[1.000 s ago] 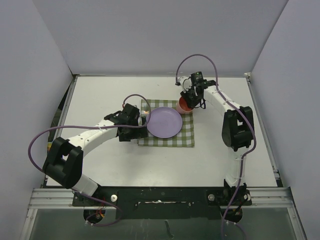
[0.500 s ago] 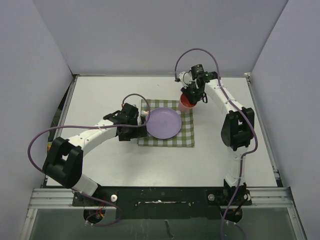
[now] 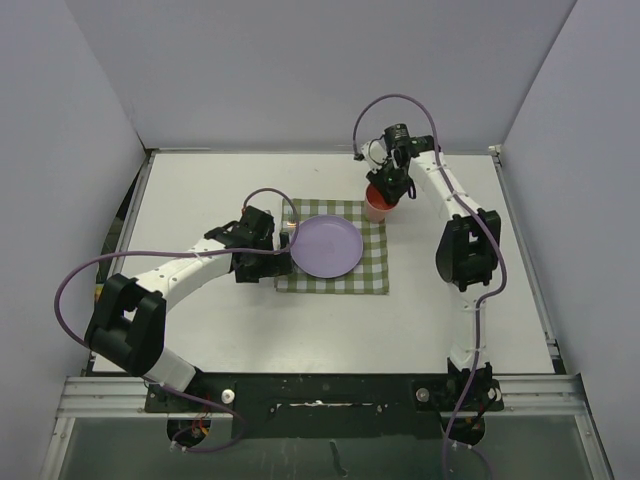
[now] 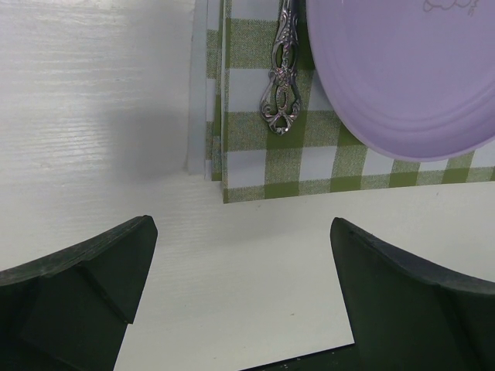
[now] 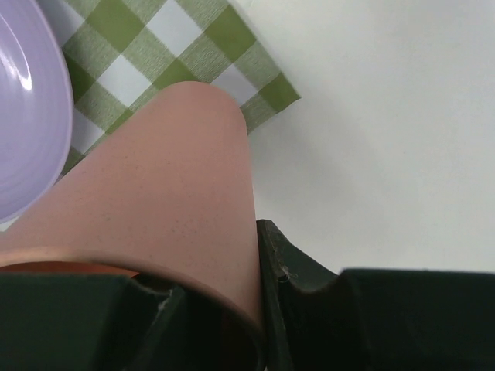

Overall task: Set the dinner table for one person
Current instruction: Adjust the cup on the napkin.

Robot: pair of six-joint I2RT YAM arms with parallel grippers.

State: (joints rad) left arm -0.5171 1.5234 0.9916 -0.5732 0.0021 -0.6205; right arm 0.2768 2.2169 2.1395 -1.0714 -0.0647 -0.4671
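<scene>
As seen from the top external camera, the dinner table (image 3: 200,190) filled the middle of the frame, with a green-and-white checked cloth (image 3: 375,272) lying at its centre. A purple plate (image 3: 326,247) sat on the cloth. An orange cup (image 3: 377,207) stood at the cloth's upper right corner, under the right gripper (image 3: 386,190). The left gripper (image 3: 281,245) lay at the cloth's left edge, just beside the plate.

In the left wrist view, the left gripper's fingers (image 4: 93,270) stood wide apart at the bottom of the frame and held nothing. White tabletop showed between them. The cloth's near corner sat at centre, and the plate filled the upper right. An ornate silver cutlery handle (image 4: 282,77) lay on the cloth beside the plate's rim. Its working end was out of frame.

In the right wrist view, the cup filled the lower left, with its base over the cloth's corner. The right gripper's fingers (image 5: 298,290) were closed on the cup's rim, the outer one pressed against the wall. The plate's edge showed at the far left.
</scene>
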